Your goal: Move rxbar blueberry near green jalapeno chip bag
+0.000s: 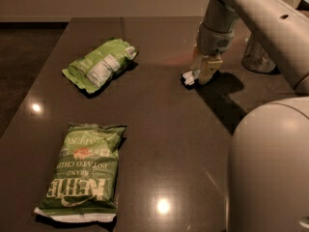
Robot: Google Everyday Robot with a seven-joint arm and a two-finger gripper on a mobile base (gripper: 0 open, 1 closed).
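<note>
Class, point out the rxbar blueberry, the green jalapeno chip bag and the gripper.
rxbar blueberry (189,78): camera view, white wrapper end.
green jalapeno chip bag (82,175): camera view, bag's middle.
gripper (203,74): camera view, lower tip, beside the bar.

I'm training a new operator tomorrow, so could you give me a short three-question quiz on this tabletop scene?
1. True or false: the large green KETTLE chip bag lies flat at the near left of the dark table, apart from the paler green bag with a white nutrition panel.
2. The two-finger gripper is down at: A) the small dark-wrapped snack bar with a white label; B) the KETTLE bag; C) the paler bag.
3. Fill in: seen from the camera, the snack bar lies on the far ___ part of the table.
Key: 1 true; 2 A; 3 right.
</note>
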